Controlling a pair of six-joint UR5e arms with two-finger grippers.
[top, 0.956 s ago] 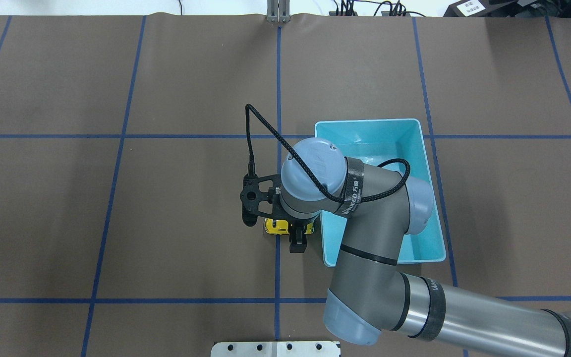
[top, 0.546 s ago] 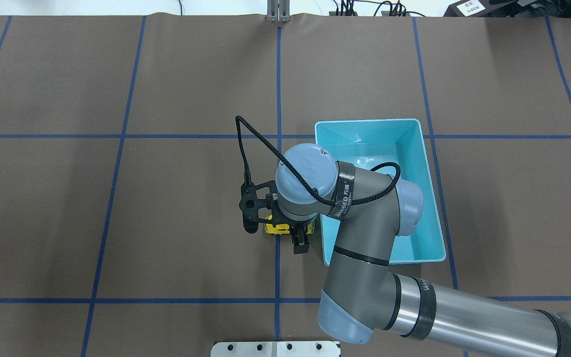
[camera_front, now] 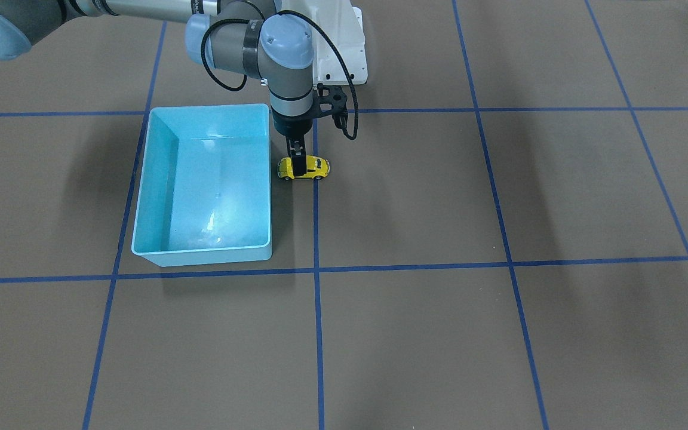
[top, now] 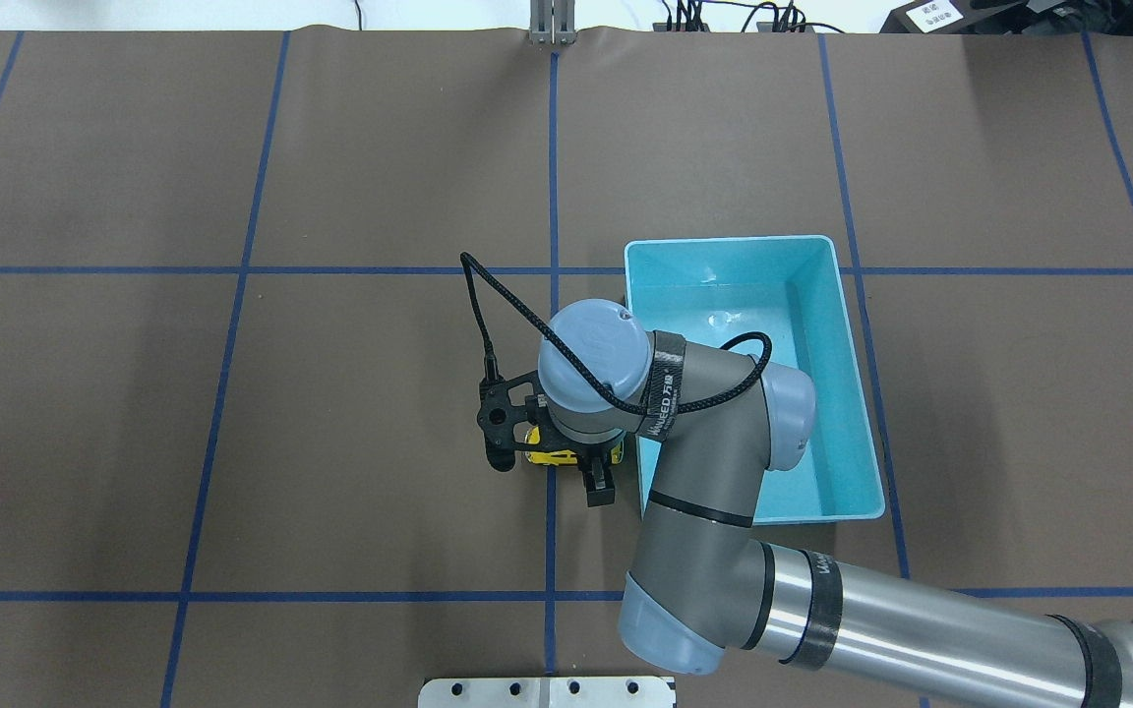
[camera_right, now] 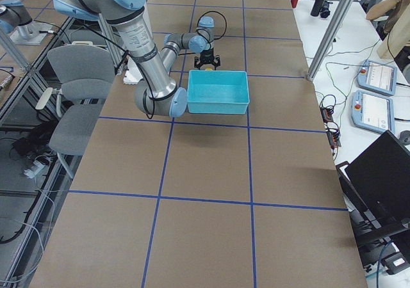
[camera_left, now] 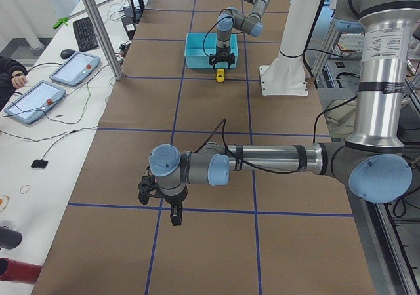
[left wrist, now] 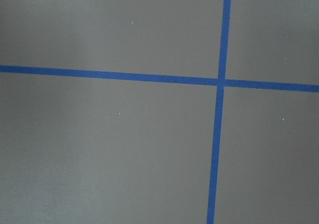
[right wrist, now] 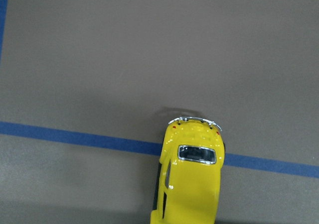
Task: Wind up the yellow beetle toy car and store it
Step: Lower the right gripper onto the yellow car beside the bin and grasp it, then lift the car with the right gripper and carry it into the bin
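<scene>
- Exterior front-facing view: the yellow beetle toy car (camera_front: 318, 166) is seen in the upper middle of the frame, standing on its wheels on the brown table (camera_front: 499, 191) and lying across a blue tape line (camera_front: 315, 215).
- A light blue bin (camera_front: 200, 255) is placed just left of the car in that view, and a thin strip of table is visible between the bin's wall and the car.
- The right gripper (camera_front: 298, 168) is held straight down over the middle of the car, and one dark finger (camera_front: 298, 156) is seen against the car's near side.
- In the overhead exterior view, at frame centre, the car is mostly covered by the wrist (top: 594, 359), and only a yellow strip is shown. A second finger (top: 601, 487) is seen just below that strip, so the car's width is flanked by the two fingers.
- Whether the fingers are pressed onto the car or stand slightly off it cannot be told.
- In the right wrist-mounted view, the car's roof and one window are shown at the lower middle, cut off by the bottom edge.
- The left gripper (camera_left: 175, 220) is shown only in the exterior left view, lower left of centre, pointed down over the table and well apart from the car. Its state cannot be told.
</scene>
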